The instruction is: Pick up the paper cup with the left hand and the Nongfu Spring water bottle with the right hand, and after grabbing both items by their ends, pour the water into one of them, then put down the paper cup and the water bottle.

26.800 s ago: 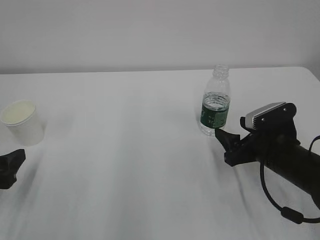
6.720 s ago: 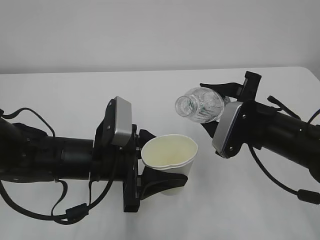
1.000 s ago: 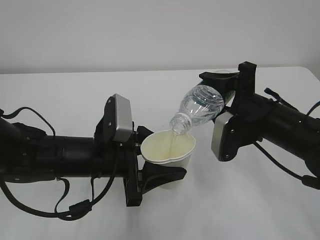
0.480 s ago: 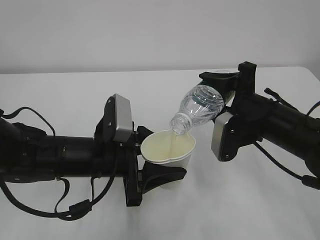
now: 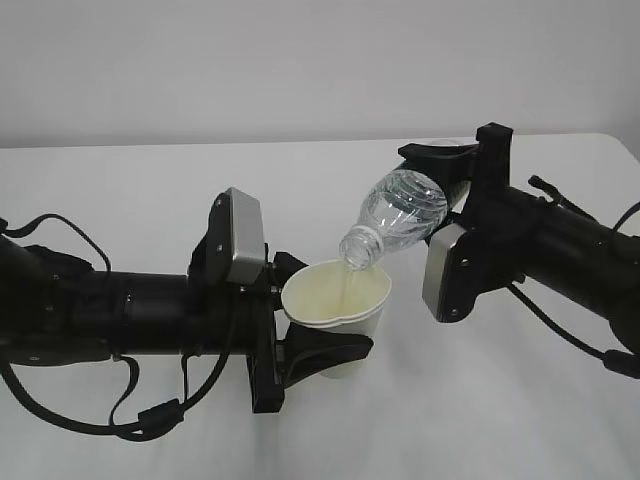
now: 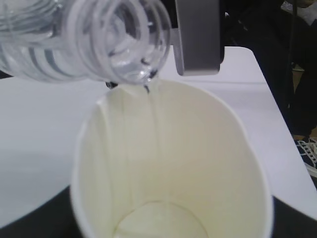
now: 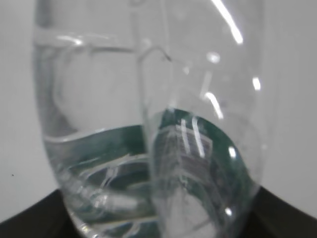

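Observation:
My left gripper is shut on the lower part of the white paper cup, which it holds above the table with its cream inside facing up. My right gripper is shut on the base end of the clear Nongfu Spring water bottle, tipped neck-down over the cup. The bottle's open neck hangs just over the cup's far rim, and a thin stream of water runs down the cup's inner wall. In the right wrist view the bottle fills the frame, green label at its lower end.
The white table stretches under both arms to a pale wall behind. Both black arms with their cables cross the table's front half, meeting near the middle.

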Robot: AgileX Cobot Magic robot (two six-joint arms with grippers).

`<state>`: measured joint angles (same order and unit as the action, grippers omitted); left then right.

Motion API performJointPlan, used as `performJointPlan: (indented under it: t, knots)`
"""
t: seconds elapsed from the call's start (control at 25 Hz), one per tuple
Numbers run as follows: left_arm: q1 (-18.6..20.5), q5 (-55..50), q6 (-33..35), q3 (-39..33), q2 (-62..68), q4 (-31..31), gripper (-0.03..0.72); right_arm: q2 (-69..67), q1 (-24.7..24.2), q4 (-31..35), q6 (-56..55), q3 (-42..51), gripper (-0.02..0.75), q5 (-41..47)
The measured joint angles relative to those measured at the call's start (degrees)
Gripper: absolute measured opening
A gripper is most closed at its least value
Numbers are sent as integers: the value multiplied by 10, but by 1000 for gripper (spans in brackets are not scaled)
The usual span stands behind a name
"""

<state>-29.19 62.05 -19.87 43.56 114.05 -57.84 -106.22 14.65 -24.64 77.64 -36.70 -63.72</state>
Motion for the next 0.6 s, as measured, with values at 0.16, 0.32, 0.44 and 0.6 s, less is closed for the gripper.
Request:
performJointPlan:
  t: [0.16,0.32,0.44,0.6]
  knots:
    - [0,0,0,0,0,0,447,0,0,0,0,-1,468,0]
    - [0,0,0,0,0,0,447,0,0,0,3,-1,468,0]
    - [0,0,0,0,0,0,447,0,0,0,6,-1,468,0]
    - [0,0,0,0,0,0,447,0,0,0,10,-1,468,0]
